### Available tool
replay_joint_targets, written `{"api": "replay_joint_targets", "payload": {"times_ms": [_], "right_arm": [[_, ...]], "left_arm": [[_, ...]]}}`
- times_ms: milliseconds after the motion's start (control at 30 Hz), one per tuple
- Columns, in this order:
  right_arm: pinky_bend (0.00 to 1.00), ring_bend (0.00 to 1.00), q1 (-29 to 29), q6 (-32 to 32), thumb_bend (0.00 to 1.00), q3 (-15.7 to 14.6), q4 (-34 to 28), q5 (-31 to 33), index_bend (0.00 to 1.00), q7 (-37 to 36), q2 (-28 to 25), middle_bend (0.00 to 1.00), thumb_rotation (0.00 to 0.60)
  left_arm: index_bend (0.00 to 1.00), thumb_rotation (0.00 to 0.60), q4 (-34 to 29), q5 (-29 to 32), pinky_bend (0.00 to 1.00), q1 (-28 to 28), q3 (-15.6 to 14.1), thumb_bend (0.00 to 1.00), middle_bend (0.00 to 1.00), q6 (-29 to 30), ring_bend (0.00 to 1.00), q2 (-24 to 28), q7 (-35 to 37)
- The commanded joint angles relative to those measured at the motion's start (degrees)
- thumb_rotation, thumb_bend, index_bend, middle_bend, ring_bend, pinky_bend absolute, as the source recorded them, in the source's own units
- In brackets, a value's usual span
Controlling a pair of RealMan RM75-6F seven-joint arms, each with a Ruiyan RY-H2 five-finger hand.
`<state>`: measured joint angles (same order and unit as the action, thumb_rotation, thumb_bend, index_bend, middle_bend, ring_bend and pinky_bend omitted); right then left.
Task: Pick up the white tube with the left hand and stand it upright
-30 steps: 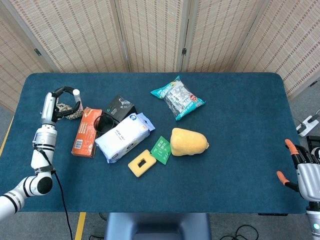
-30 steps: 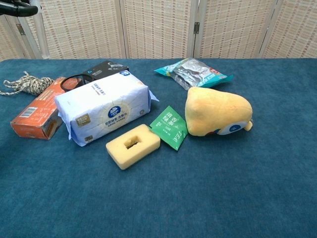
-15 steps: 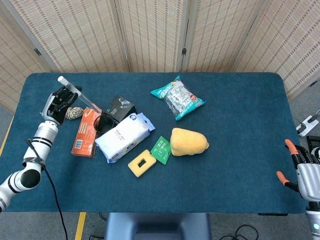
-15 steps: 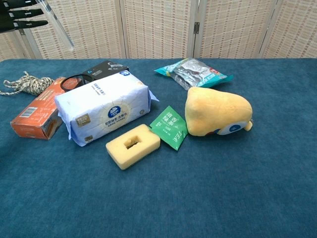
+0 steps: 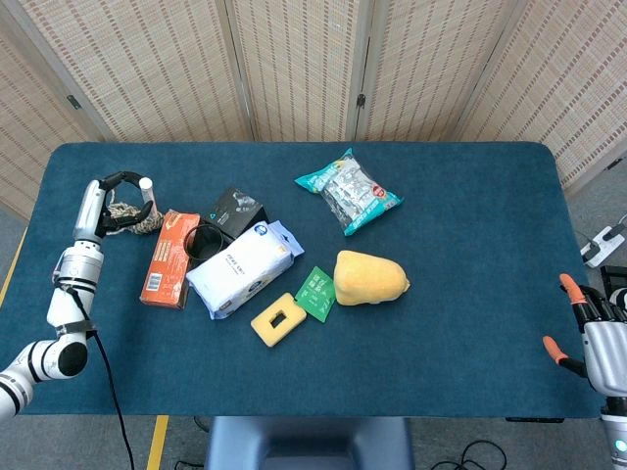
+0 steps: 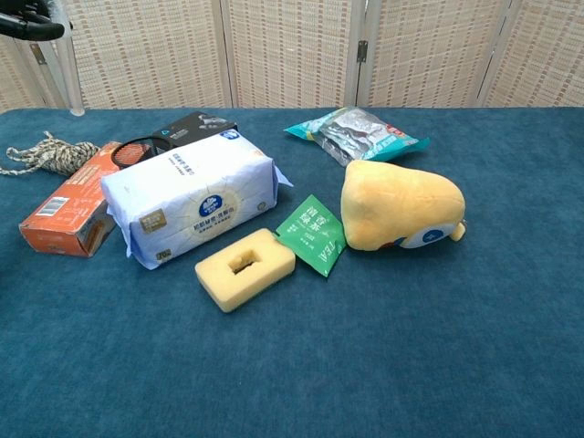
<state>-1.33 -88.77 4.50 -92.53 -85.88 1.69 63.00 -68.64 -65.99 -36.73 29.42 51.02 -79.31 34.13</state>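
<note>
Grasping the white tube (image 5: 146, 185) in our left hand (image 5: 110, 201), we hold it near upright at the table's (image 5: 470, 245) ten o'clock, its base near the twine bundle (image 6: 50, 152). Our right hand (image 5: 596, 338) rests at four o'clock, fingers spread, holding nothing.

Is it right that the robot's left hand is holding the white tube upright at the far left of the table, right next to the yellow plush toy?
Not quite. The left hand holds the white tube upright, but beside the twine bundle; the head view shows it.
</note>
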Motion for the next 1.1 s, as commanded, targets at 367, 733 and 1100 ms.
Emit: {"api": "replay_joint_targets", "payload": {"times_ms": [367, 733, 1100], "right_arm": [[0.27, 0.15, -0.3, 0.5, 0.18, 0.2, -0.2, 0.4, 0.05, 0.4, 0.0, 0.21, 0.600], [0.27, 0.15, -0.5, 0.5, 0.18, 0.4, -0.3, 0.3, 0.05, 0.8, -0.1, 0.21, 0.600], [0.27, 0.15, -0.4, 0.1, 0.18, 0.6, -0.7, 0.5, 0.05, 1.2, -0.7, 0.21, 0.600]], "left_arm": [[0.64, 0.600, -9.1, 11.8, 0.16, 1.7, 9.6, 0.44, 0.41, -16.6, 0.27, 4.3, 32.0], [0.64, 0.600, -7.6, 6.3, 0.16, 1.4, 6.2, 0.44, 0.41, -15.1, 0.26, 2.9, 28.1], [0.64, 0.600, -5.5, 5.1, 0.16, 0.0, 3.2, 0.44, 0.41, -11.1, 0.26, -0.1, 22.5]]}}
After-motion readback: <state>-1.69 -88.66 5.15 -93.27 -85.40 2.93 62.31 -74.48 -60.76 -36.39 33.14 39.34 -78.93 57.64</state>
